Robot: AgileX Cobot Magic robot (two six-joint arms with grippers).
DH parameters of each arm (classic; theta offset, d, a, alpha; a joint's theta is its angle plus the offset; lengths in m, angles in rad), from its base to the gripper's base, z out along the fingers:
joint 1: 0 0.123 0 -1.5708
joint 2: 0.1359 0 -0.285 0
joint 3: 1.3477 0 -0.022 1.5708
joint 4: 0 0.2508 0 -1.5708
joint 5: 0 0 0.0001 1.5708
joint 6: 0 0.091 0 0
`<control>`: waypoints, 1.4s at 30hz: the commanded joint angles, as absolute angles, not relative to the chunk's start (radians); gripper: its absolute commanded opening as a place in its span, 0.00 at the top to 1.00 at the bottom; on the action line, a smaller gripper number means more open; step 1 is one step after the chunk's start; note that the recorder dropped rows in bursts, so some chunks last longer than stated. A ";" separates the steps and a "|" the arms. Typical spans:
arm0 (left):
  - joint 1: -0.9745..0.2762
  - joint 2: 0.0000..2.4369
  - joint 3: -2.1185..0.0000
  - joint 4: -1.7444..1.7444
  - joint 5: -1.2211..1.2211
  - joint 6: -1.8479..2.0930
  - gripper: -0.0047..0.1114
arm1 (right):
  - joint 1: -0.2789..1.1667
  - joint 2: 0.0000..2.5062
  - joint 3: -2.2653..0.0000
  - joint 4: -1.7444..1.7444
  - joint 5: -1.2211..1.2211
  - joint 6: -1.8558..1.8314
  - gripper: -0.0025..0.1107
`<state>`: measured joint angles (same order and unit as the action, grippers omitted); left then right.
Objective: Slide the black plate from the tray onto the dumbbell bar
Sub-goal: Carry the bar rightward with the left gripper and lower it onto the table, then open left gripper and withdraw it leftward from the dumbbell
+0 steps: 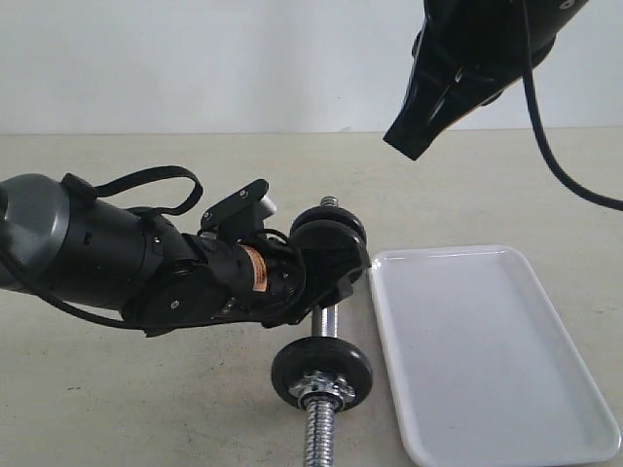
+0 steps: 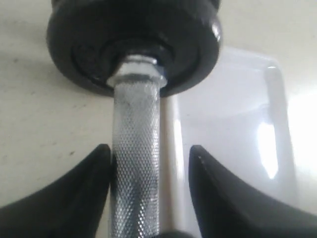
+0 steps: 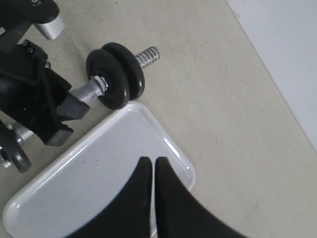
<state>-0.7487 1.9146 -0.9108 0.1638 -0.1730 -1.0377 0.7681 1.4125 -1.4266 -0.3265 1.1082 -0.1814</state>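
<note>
The dumbbell bar (image 1: 325, 321) lies on the table just left of the white tray (image 1: 487, 350). Two black plates (image 1: 329, 233) sit side by side on its far end, with the threaded tip poking out beyond them. A third black plate (image 1: 321, 370) sits on the near end behind a silver nut. My left gripper (image 1: 341, 277) straddles the knurled middle of the bar (image 2: 136, 163). Its jaws are open: one finger touches the bar, the other stands apart. My right gripper (image 1: 409, 144) hangs shut and holding nothing, high above the tray (image 3: 99, 168), which shows no disc on it.
The beige table runs back to a pale wall. A black cable (image 1: 555, 146) hangs from the right arm above the tray's far side. The tray's long rim (image 2: 171, 148) lies close alongside the bar.
</note>
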 commanded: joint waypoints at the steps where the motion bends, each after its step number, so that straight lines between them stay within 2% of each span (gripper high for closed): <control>1: -0.751 1.887 -0.932 0.172 -0.283 -1.040 0.55 | 0.765 1.404 -1.427 -0.323 1.111 -0.181 0.98; 19: -0.749 1.887 -0.932 0.172 -0.274 -1.003 0.55 | 0.765 1.404 -1.427 -0.404 1.194 -0.179 0.98; 23: -0.744 1.887 -0.932 0.172 -0.211 -0.930 0.56 | 0.765 1.404 -1.427 -0.414 1.194 -0.165 0.98; 27: -0.721 1.887 -0.932 0.172 -0.087 -0.819 0.65 | 0.765 1.406 -1.414 -0.414 1.178 -0.151 0.98; 32: -0.707 1.855 -0.932 0.211 0.052 -0.620 0.91 | 0.735 1.406 -1.324 -0.408 1.103 -0.132 0.98; 42: -0.707 1.654 -0.932 0.270 0.227 -0.350 0.92 | 0.577 1.406 -1.150 -0.343 0.890 -0.105 0.98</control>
<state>-0.7096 1.7232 -0.9293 0.2373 0.1834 -0.3944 0.6045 1.4125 -1.1828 -0.3562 0.9459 -0.1103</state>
